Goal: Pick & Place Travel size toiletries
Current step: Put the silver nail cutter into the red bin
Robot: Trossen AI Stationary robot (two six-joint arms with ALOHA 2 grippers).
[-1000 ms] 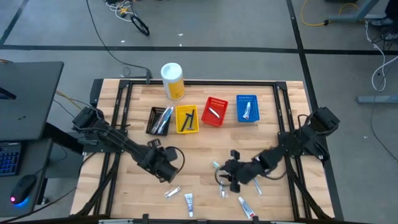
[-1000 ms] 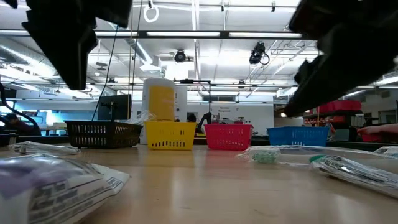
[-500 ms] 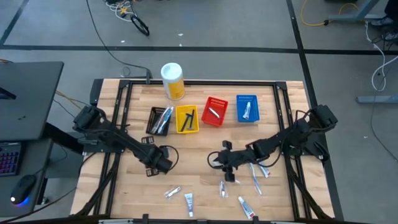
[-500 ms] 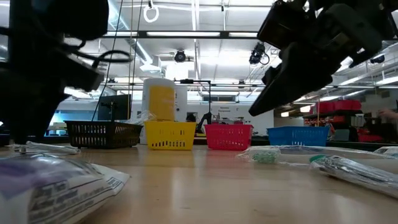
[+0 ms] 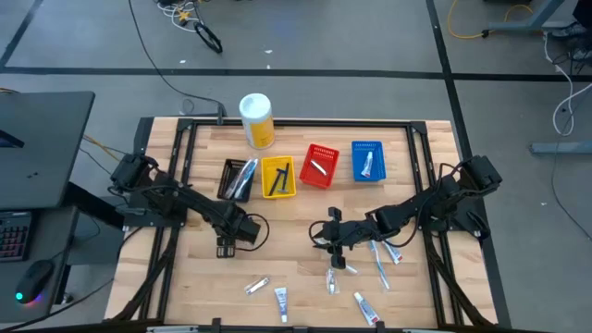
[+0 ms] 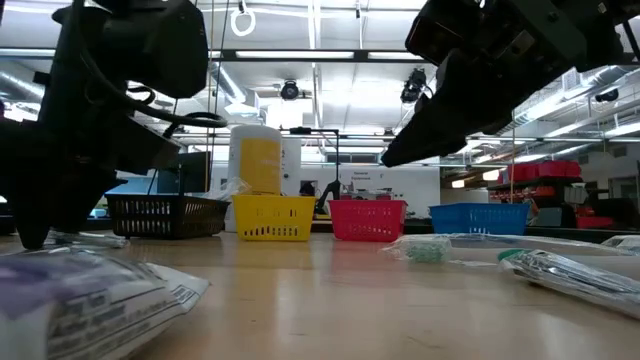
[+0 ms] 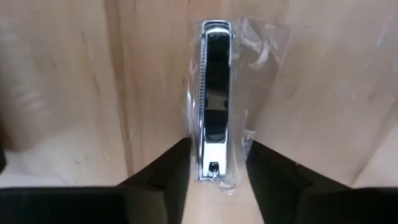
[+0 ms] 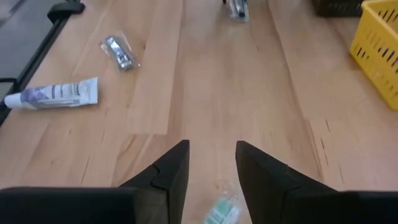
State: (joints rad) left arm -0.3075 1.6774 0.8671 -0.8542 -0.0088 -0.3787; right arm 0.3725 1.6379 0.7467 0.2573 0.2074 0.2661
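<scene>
A silver nail clipper (image 7: 213, 112) in a clear wrapper lies flat on the wooden table, left of middle. My left gripper (image 5: 225, 250) points straight down over it, open, one finger on each side of the clipper's near end. My right gripper (image 5: 328, 242) hangs open above the table's middle, slanting down, over a wrapped toothbrush's green head (image 8: 221, 211). More toiletries lie along the near edge: a white tube (image 5: 280, 303), another wrapped clipper (image 5: 256, 286), a tube (image 5: 366, 308) and toothbrushes (image 5: 379, 268). My left gripper comes from above with a finger (image 7: 177, 171) on each side of the clipper's near end (image 7: 213, 167), lying along the clipper. The wrapper's edge (image 7: 244, 140) reaches the fingers. I cannot tell whether they touch it. The clipper lies flat on the table.
A row of small baskets stands toward the far edge: black (image 5: 237, 178), yellow (image 5: 277, 177), red (image 5: 319, 166), blue (image 5: 367, 161). A yellow canister (image 5: 257, 118) with a white lid stands behind them. Bare wood lies between the two grippers.
My left gripper has sunk toward the table and gone toward its left edge, rolling about its own line, and now stands astride the wrapped clipper. My right gripper has gone toward the table's left and far side, and has risen a little.
</scene>
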